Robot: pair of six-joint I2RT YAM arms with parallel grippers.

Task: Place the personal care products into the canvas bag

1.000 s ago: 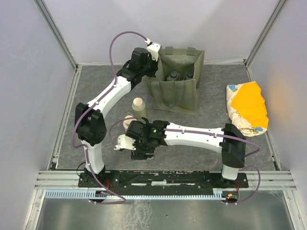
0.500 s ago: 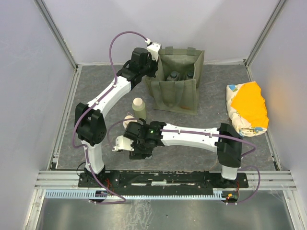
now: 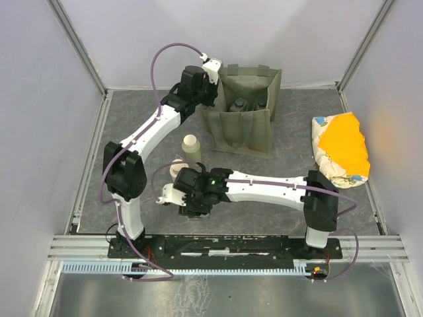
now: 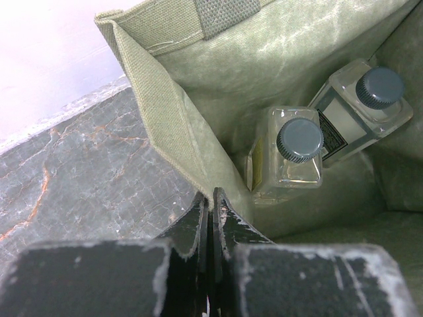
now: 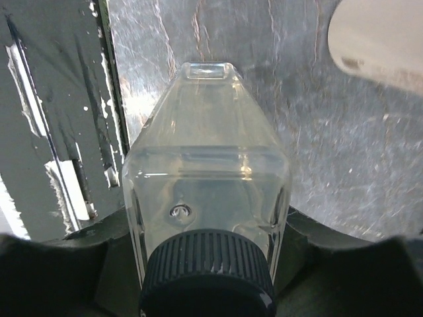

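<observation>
The olive canvas bag [image 3: 239,129] stands upright at the back. My left gripper [image 3: 213,91] [image 4: 213,198] is shut on the bag's left rim [image 4: 158,99]. Two clear square bottles with dark caps [image 4: 301,142] [image 4: 377,89] stand inside the bag. Near the front, my right gripper [image 3: 192,206] [image 5: 208,224] is shut on a third clear bottle [image 5: 208,152] with a dark cap, one finger against each side. An olive-green bottle [image 3: 192,148] and a cream bottle [image 3: 178,166] stand on the mat just behind the right gripper. The top view hides the held bottle.
An orange and cream soft packet [image 3: 340,148] lies at the right edge of the grey mat [image 3: 284,158]. The pale cream bottle [image 5: 383,39] shows at the top right of the right wrist view. Metal rails border the mat on both sides.
My right gripper's fingers have closed in on the clear bottle, and the right arm shifted slightly. The left arm and the bag have stayed still.
</observation>
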